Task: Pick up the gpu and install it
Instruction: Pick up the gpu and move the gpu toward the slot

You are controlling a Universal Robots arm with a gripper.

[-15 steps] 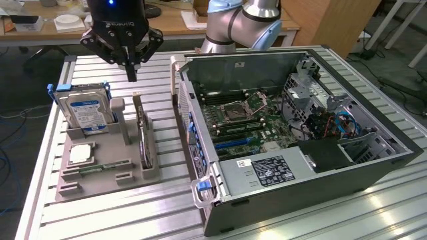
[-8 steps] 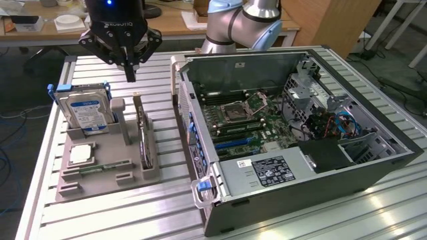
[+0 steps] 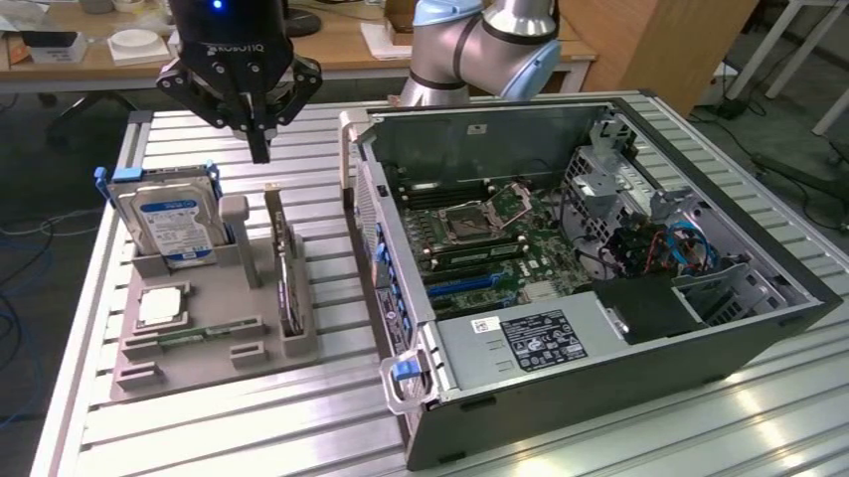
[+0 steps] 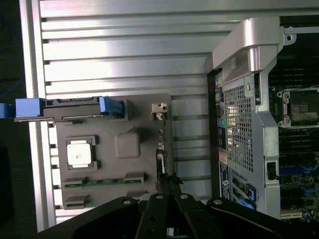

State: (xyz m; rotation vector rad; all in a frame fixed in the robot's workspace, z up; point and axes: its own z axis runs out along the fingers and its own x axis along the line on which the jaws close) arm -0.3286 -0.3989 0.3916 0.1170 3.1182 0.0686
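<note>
The gpu (image 3: 281, 270) stands on its long edge in a slot along the exterior view's right side of the grey holder tray (image 3: 186, 376), showing a thin dark edge and a silver bracket end. In the wrist view the gpu (image 4: 160, 149) is a narrow strip at the tray's (image 4: 107, 162) border. My gripper (image 3: 258, 149) hangs above the far end of the card, apart from it, fingers together and holding nothing. The wrist view has the gripper (image 4: 168, 196) directly over the card's line.
The tray also carries an upright blue-labelled hard drive (image 3: 173, 221), a square processor (image 3: 159, 306) and a memory stick (image 3: 206, 331). An open computer case (image 3: 743, 338) lies to the exterior view's right, its motherboard (image 3: 478, 238) exposed. Everything rests on a slatted aluminium table (image 3: 199, 437).
</note>
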